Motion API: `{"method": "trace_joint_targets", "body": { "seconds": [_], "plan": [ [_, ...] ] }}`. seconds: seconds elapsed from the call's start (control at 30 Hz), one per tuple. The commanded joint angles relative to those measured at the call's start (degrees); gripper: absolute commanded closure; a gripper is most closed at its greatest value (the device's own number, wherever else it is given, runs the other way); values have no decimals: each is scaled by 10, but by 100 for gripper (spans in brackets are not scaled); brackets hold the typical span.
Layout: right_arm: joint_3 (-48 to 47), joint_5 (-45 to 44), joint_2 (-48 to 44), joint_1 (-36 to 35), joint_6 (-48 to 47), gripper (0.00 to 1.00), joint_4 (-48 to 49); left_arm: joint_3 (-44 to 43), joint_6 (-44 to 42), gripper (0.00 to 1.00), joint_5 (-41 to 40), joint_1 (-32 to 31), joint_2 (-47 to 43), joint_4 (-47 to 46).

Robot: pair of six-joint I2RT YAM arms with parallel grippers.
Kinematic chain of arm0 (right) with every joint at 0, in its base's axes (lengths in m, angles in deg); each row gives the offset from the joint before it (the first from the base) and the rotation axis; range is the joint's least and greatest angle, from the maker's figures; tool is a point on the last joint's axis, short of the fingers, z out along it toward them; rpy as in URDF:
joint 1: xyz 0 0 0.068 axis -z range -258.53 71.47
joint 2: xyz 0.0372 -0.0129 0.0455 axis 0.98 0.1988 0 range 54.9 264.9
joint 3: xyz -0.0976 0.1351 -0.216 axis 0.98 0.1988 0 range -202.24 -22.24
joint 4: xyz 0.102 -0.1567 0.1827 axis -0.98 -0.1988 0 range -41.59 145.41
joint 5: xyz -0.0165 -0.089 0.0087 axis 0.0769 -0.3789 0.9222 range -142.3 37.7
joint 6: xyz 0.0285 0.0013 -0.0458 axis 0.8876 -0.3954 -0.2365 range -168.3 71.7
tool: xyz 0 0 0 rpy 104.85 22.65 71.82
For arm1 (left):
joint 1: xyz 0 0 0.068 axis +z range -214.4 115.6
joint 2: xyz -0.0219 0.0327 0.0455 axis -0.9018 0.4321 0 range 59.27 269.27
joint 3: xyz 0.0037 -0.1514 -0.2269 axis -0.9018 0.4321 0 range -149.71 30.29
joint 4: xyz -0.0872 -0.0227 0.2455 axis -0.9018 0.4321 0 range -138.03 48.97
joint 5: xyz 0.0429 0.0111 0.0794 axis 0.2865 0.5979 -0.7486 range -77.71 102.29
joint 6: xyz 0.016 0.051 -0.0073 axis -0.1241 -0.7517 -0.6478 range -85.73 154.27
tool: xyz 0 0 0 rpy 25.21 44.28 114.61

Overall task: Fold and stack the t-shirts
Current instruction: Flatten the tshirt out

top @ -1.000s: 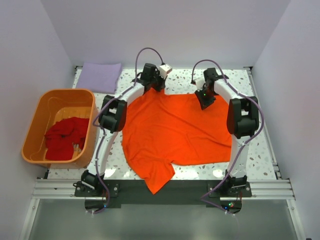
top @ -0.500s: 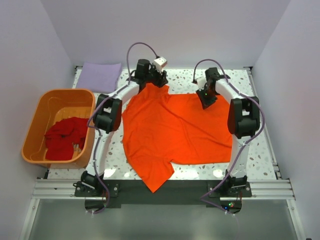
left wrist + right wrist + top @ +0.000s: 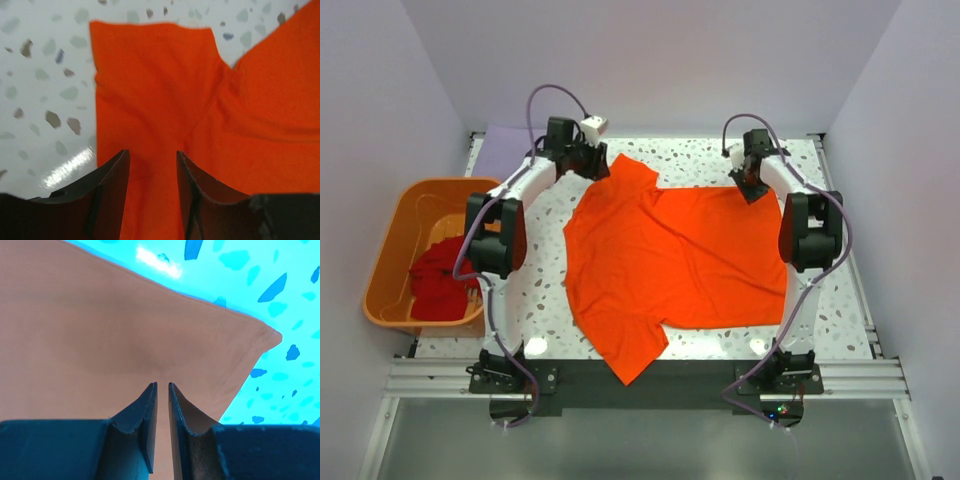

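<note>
Left wrist | left gripper jaws apart, shirt beneath, unheld | right gripper shut over it, its corner lying free

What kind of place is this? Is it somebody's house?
Probably a robot lab booth, not a house: plain white walls close in a speckled table, a metal rail holds two robot arms, and an orange t-shirt lies spread out.

A robotics lab cell is showing: the left arm and right arm are standing bolted to an aluminium rail at the speckled table's near edge, with bare white walls enclosing it.
</note>
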Motion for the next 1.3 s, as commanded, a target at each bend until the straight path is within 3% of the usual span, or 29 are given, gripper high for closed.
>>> {"method": "trace_joint_targets", "body": {
  "seconds": [0.0, 0.17, 0.37, 0.7, 0.83, 0.93, 1.03, 1.2, 1.27],
  "plan": [
    [-7, -64, 33, 13, -18, 81, 18, 46, -14, 53, 9, -10, -24, 61],
    [-5, -91, 51, 28, -17, 81, 9, 81, -9, 54, -24, -10, -20, 80],
    [-21, -115, 62, 28, -9, 81, 15, 49, -12, 57, -130, -3, 28, 112],
    [-83, -28, 61, 24, 34, 72, -15, -142, -64, 58, -194, 15, 154, 164],
    [-99, 6, 29, 24, 50, 69, -13, -219, -69, 54, -177, 20, 167, 166],
    [-109, 38, -10, 23, 55, 66, -18, -194, -71, 48, -120, 22, 110, 133],
    [-99, 82, -64, 23, 46, 61, -44, -109, -72, 42, -54, 22, 17, 118],
    [-47, 145, -155, 23, -14, 53, -137, -17, -158, 39, 56, 22, -126, 197],
    [1, 152, -199, 23, -48, 52, -191, 63, -207, 39, 85, 22, -191, 239]
  ]
}}
